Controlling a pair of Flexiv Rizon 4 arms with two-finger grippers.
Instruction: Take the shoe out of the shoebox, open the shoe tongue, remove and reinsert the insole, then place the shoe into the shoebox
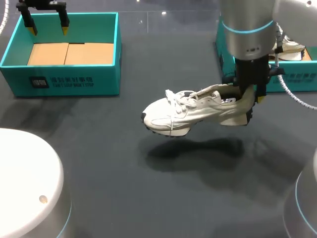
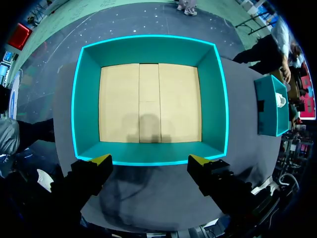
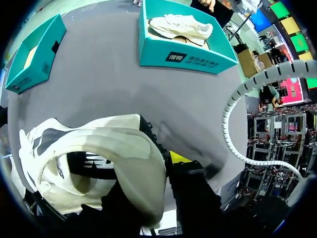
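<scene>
Hanging above the table (image 1: 99, 168), the white shoe (image 1: 193, 111) is clamped at its heel by the right gripper (image 1: 249, 101), 1 finger inside the collar, 1 behind. The left gripper (image 1: 48, 29) is held wide open over the left shoebox (image 1: 59, 82). A 2nd shoe (image 3: 181, 26) is seen in the right shoebox (image 3: 183, 55).

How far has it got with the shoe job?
The white shoe is out of the box: the right gripper holds it by the heel, clear of the table. The tongue does not look opened, so the insole work and boxing the shoe seem to be left. The left gripper hangs open over the empty shoebox.
</scene>
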